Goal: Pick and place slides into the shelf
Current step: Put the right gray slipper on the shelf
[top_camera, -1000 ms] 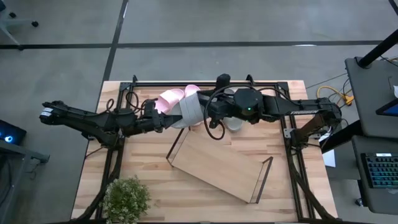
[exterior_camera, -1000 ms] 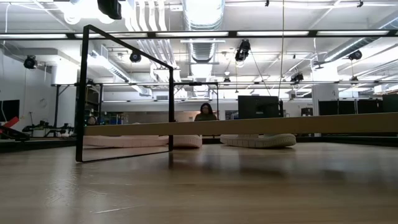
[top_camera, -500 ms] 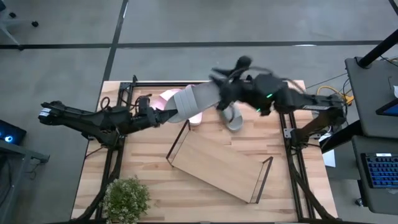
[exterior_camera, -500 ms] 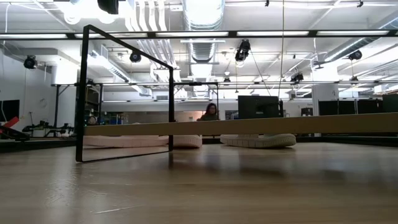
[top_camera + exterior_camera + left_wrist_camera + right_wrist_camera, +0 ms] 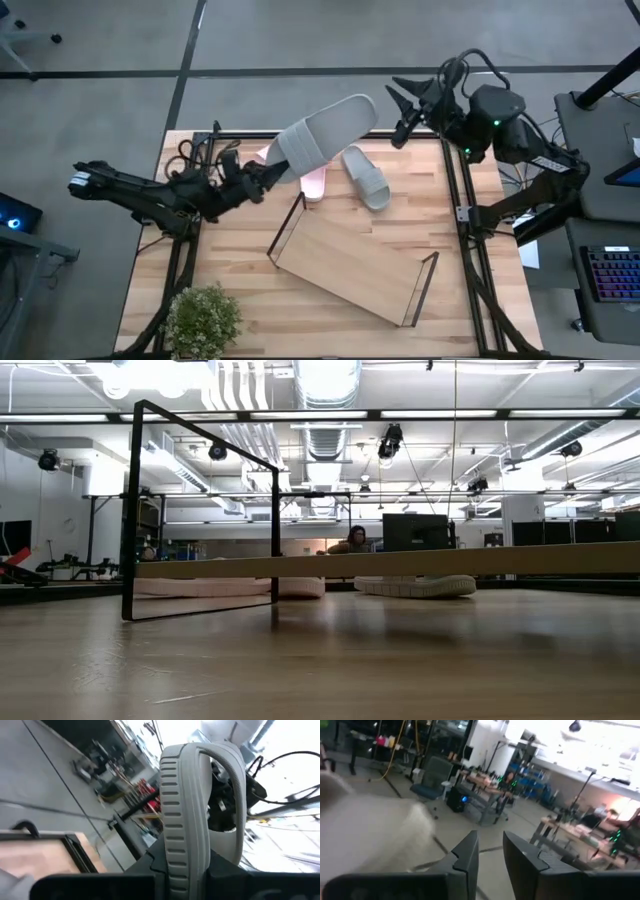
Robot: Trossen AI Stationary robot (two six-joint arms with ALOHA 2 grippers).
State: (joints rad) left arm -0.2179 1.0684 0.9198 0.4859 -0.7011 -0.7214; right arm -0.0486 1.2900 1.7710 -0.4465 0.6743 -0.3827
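Above the table's far edge, left gripper (image 5: 268, 172) clamps one grey slide (image 5: 325, 131) aloft; right gripper (image 5: 402, 112) empty, jaws slightly apart. Next, I'd say: carry to shelf (image 5: 350, 264).

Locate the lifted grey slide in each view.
High: grey slide held up by the left gripper, above the table's far edge.
Low: not in it.
Left wrist: centre, ribbed strap edge-on.
Right wrist: pale blur at one edge, cannot confirm.
Shared landmark: the right arm beyond it.
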